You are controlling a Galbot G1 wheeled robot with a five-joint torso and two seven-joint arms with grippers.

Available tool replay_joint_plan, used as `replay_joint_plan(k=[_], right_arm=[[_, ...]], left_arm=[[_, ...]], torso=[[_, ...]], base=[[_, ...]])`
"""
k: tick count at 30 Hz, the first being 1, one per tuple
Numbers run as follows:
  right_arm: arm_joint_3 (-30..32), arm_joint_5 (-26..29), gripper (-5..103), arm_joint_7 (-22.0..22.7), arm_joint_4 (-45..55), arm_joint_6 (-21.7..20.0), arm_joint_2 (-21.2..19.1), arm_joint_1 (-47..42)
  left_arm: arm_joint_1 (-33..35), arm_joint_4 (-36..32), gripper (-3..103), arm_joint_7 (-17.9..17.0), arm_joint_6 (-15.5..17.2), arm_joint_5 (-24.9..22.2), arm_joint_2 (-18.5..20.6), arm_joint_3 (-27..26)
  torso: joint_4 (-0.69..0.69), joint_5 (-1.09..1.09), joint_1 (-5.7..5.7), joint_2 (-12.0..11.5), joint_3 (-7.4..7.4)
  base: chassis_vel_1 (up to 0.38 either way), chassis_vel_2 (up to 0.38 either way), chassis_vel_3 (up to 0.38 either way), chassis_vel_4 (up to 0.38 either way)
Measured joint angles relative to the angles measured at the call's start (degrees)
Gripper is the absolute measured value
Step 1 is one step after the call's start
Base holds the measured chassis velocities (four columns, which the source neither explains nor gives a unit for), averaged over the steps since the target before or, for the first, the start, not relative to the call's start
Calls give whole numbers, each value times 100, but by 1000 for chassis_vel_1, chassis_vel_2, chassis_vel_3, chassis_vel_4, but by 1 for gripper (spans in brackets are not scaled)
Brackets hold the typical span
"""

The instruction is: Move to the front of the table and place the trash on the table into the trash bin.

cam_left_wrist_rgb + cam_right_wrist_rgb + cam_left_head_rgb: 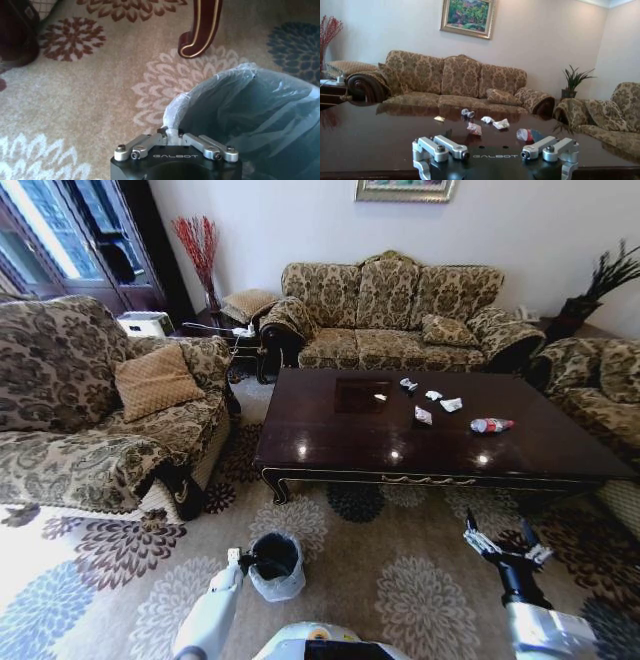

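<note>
- Trash bin (275, 565): black, lined with a pale plastic bag, standing on the patterned carpet (400, 580) near the robot, left of centre and short of the counter's near left corner.
- Left gripper (236, 558): at the bin's left rim; in the left wrist view its fingers (161, 138) are drawn narrow, pinching the folded edge of the plastic bag (172, 112).
- Right gripper (505, 542): raised over the carpet at the near right, in front of the counter's near edge; its fingers (445, 147) are spread wide and hold nothing.
- Counter (330, 435): glossy dark brown top, set across the scene beyond both grippers.
- Trash on the counter's far right half: a small bottle (491, 425) with a red label lying on its side, farthest right; four crumpled white paper scraps (423, 416) clustered left of it; one smaller scrap (380, 397) farther left, near the centre.
- Surroundings: patterned sofa (390, 310) behind the counter, a second sofa (90, 410) at left, an armchair (600, 385) at right.
</note>
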Motion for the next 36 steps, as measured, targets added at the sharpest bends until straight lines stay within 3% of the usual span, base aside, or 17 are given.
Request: replay_joint_plan(k=[7,10,11,12,14,15,19,21,23,26,28,29,31,33,34,36], right_arm=[[-30,-23,100,44,2,-40,-10,41],[-34,-16,100,87,-1,-84,-73,62],[-34,5,100,114,1,-118,-120,93],[-34,5,100,114,1,-118,-120,93],[-35,53,100,138,4,-186,-211,176],[-35,53,100,138,4,-186,-211,176],[-113,139,100,145,-73,-464,-455,470],[-134,149,100,145,-94,-520,-499,541],[-175,227,100,138,-123,-716,-662,725],[-179,308,100,110,-134,-824,-774,804],[-178,444,100,53,-207,-926,-954,926],[-178,444,100,53,-207,-926,-954,926],[-171,547,100,35,-315,-952,-1102,1057],[-157,591,100,38,-335,-987,-1171,1124],[-157,591,100,38,-335,-987,-1171,1124],[-105,603,100,87,-266,-1103,-1193,1189]], left_arm=[[-39,70,2,13,-91,93,-2,-34],[303,-551,2,9,-105,97,34,-84],[583,-1045,2,1,-23,37,86,-128],[583,-1045,2,1,-23,37,86,-128],[1107,-2025,2,-47,128,-119,173,-194],[1107,-2025,2,-47,128,-119,173,-194],[2161,-4155,2,-131,491,-281,384,-493],[2343,-4519,2,-135,550,-328,401,-558],[2982,-5727,2,-150,702,-383,411,-867],[3421,-6464,2,-152,744,-380,375,-1088],[4053,-7605,2,-121,933,-288,264,-1419],[4053,-7605,2,-121,933,-288,264,-1419],[4437,-8598,2,-102,1152,-268,179,-1696],[4571,-9226,2,-124,1237,-329,158,-1825],[4571,-9226,2,-124,1237,-329,158,-1825],[4552,-9875,2,-321,1289,-485,178,-1860]], torso=[[-3,-2,0,0,-1],[-1,-5,0,0,0],[-2,-2,0,0,-1],[-2,-2,0,0,-1],[2,-3,0,0,-1],[2,-3,0,0,-1],[0,-1,-1,1,-1],[0,-2,0,1,-1],[-2,-1,0,1,-2],[-1,0,0,1,-1],[2,-1,-1,1,-1],[2,-1,-1,1,-1],[1,0,-1,1,-2],[1,0,-1,1,-1],[1,0,-1,1,-1],[-2,2,-1,1,-1]], base=[[0,0,0,0],[0,0,0,0],[0,0,0,0],[0,0,0,0],[0,0,0,0],[0,0,0,0],[0,0,0,0],[0,0,0,0],[0,0,0,0],[0,0,0,0],[0,0,0,0],[0,0,0,0],[0,0,0,0],[0,0,0,0],[0,0,0,0],[0,0,0,0]])
